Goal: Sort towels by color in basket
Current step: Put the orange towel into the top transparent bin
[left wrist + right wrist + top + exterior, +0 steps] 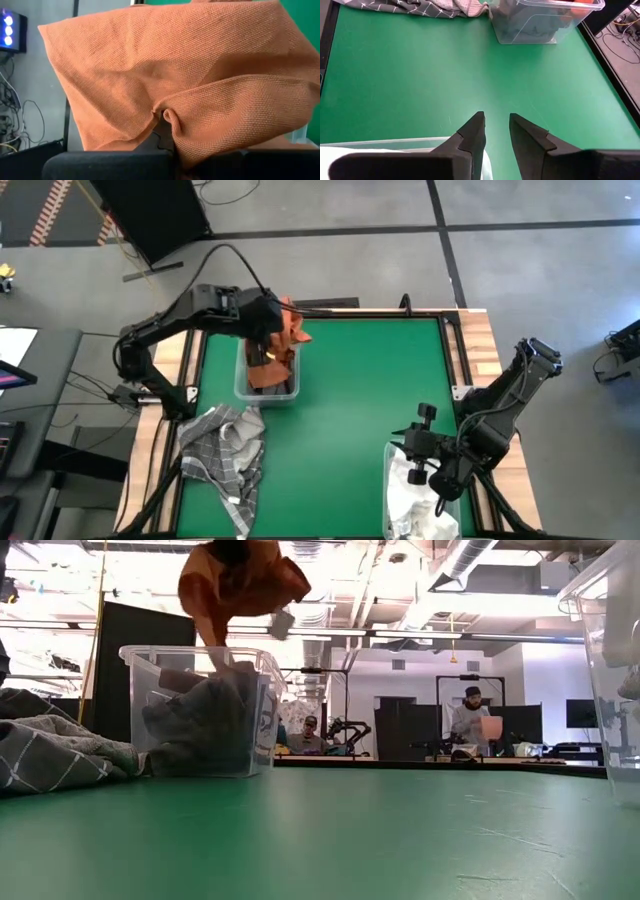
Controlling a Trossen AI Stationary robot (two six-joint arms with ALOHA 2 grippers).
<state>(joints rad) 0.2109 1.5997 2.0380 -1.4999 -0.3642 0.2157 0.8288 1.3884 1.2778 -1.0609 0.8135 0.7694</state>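
Rust-orange towel [291,328] is hanging from the left hand [268,320], pinched tight, over the ten o'clock bin [240,385]; releasing comes next. Right hand [495,131], parted and empty, is waiting at five o'clock.

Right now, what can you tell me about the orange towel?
The orange towel is a soft woven cloth, rust-orange all over, bunched and folded. The left tool is shut on a pinch of it and holds it in the air above the clear bin, which already has a dark grey towel inside. Its lower end hangs down into the bin's open top.
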